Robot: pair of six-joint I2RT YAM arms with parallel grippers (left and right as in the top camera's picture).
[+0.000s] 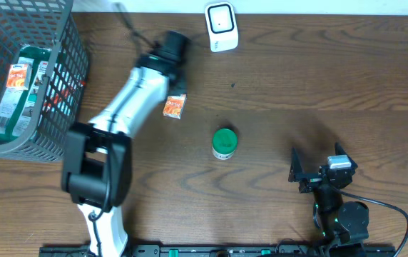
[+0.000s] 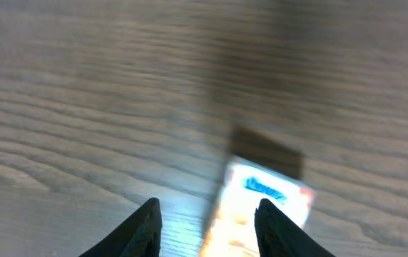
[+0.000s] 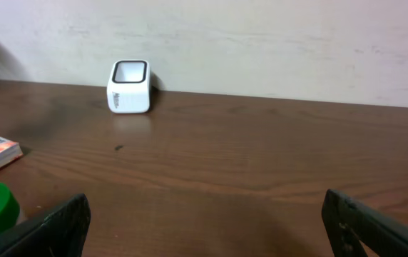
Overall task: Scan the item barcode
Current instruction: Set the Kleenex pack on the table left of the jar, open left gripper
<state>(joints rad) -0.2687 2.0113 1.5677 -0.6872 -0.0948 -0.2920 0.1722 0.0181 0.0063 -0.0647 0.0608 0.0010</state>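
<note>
Brown wood below: leaves the small flat orange-and-white packet point(image 1: 175, 106) lying loose on the table point(image 1: 297, 78), just left of centre in the overhead view and well apart from the white box-shaped barcode scanner point(image 1: 221, 27) at the top edge, hence likely unscanned. Holds the left gripper point(image 2: 207, 221) near it, black fingers parted and pinching nothing, packet low in the blurred left wrist view by the right-hand fingertip, probably to line up a grasp. Parks the right gripper point(image 3: 215, 239) spread wide and empty at lower right, clear of the small green-lidded jar point(image 1: 224, 143), seemingly to leave room.
</note>
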